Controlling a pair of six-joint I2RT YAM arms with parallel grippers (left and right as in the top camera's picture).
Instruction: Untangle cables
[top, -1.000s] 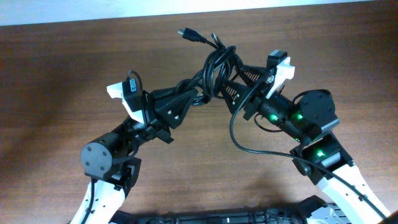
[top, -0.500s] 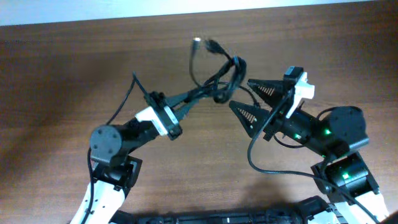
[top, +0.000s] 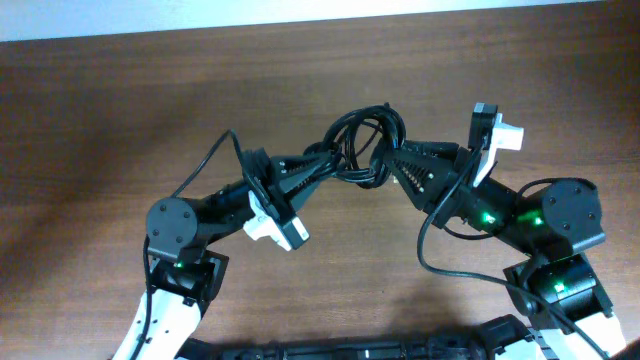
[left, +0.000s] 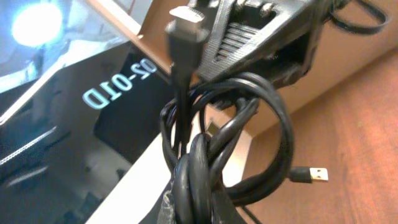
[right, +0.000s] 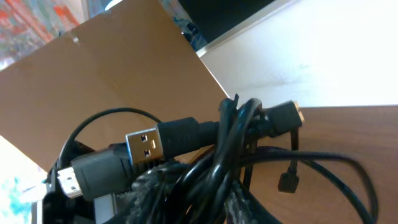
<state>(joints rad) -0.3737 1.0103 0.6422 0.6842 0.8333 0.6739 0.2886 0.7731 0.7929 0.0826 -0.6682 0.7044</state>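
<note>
Closed tight: left gripper (top: 318, 170) pinches the cables (top: 362, 148) on one side, right gripper (top: 398, 165) clamps the opposite side. The cables hang between them above the desk (top: 100, 120), loops knotted, USB plug (right: 146, 143) sticking out. Judged barely started.

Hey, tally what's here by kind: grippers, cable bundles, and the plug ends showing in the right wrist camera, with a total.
Grippers: 2, the left gripper and the right gripper
Tangled cable bundle: 1
Plug ends in the right wrist view: 4, a USB-A plug, a broad plug, a brass-tipped plug, a small dangling plug
Total: 7
</note>
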